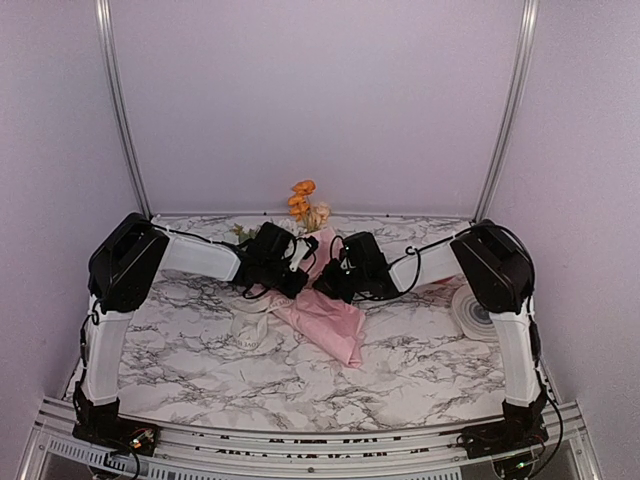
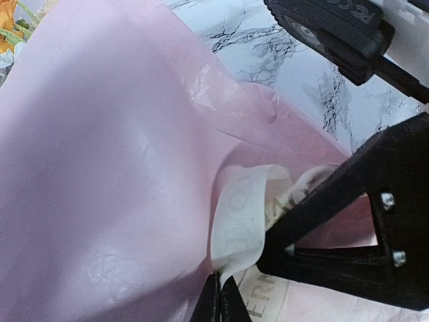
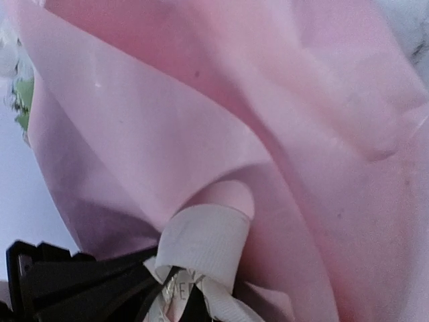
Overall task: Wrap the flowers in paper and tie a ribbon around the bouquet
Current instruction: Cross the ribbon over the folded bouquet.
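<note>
The bouquet lies at mid-table, pink paper (image 1: pixel 335 320) wrapped as a cone, orange flowers (image 1: pixel 303 200) sticking out at the far end. Both grippers meet at its waist. My left gripper (image 1: pixel 300 275) is shut, its tips (image 2: pixel 224 302) pinching a loop of the cream ribbon (image 2: pixel 244 221). My right gripper (image 1: pixel 328 284) comes in from the other side, its black fingers (image 2: pixel 348 228) crossing the same ribbon. In the right wrist view the ribbon (image 3: pixel 201 245) bends into a loop over the paper (image 3: pixel 234 100), and the right gripper (image 3: pixel 191 310) is shut on it.
A loose tail of ribbon (image 1: pixel 250 325) curls on the marble table (image 1: pixel 200 370) left of the bouquet. A white round spool (image 1: pixel 470 312) sits by the right arm. Purple walls close in the back and sides.
</note>
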`<state>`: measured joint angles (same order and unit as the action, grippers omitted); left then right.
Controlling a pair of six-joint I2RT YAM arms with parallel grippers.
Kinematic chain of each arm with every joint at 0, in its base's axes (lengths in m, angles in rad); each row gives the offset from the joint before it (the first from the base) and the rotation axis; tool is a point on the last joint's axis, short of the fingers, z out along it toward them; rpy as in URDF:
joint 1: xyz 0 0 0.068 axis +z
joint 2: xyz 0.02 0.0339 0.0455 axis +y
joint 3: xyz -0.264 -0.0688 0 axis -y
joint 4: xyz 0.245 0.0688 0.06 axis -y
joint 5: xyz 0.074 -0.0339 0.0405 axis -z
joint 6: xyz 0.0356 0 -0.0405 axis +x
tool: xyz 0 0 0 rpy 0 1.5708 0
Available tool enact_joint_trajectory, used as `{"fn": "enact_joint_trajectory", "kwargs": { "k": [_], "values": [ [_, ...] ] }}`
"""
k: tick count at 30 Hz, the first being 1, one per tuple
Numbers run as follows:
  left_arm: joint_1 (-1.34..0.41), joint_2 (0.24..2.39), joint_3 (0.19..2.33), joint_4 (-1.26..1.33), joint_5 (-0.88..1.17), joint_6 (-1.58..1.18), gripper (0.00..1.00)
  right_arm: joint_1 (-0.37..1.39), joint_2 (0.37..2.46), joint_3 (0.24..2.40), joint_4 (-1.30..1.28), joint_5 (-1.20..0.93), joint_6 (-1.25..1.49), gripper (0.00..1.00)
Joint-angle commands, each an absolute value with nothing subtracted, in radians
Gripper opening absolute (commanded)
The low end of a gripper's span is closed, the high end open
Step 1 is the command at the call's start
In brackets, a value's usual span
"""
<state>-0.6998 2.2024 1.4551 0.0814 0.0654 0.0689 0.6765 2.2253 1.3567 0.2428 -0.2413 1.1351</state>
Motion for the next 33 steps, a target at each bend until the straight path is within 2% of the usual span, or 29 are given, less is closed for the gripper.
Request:
{"fn": "enact_joint_trajectory", "kwargs": {
  "k": [1,5,12,19,23,26,30,33],
  "values": [
    [-0.687,2.159,1.439,0.077,0.046,0.089,0.0,0.667,2.105,1.317,0.157,-0.398,0.977,0.0],
    [-0.687,2.16,1.434,0.069,0.049,0.088,0.0,0.643,2.037,1.233,0.138,-0.573,0.959,0.0],
    [-0.687,2.132,1.399,0.065,0.059,0.086,0.0,0.613,1.978,1.225,-0.079,-0.818,0.805,0.0],
    [-0.687,2.124,1.369,0.047,0.085,0.083,0.0,0.519,1.856,1.121,-0.211,-0.88,0.692,0.0],
    [-0.687,2.113,1.33,0.072,0.142,0.063,0.0,0.459,1.833,1.065,-0.196,-0.849,0.682,0.0],
    [-0.692,2.114,1.312,0.085,0.178,0.058,0.0,0.425,1.849,1.049,-0.183,-0.799,0.678,0.07],
    [-0.699,2.121,1.304,0.095,0.196,0.043,0.0,0.406,1.843,1.101,-0.29,-0.63,0.6,0.11],
    [-0.699,2.127,1.302,0.103,0.202,0.037,0.0,0.408,1.822,1.152,-0.381,-0.49,0.552,0.19]
  ]
}}
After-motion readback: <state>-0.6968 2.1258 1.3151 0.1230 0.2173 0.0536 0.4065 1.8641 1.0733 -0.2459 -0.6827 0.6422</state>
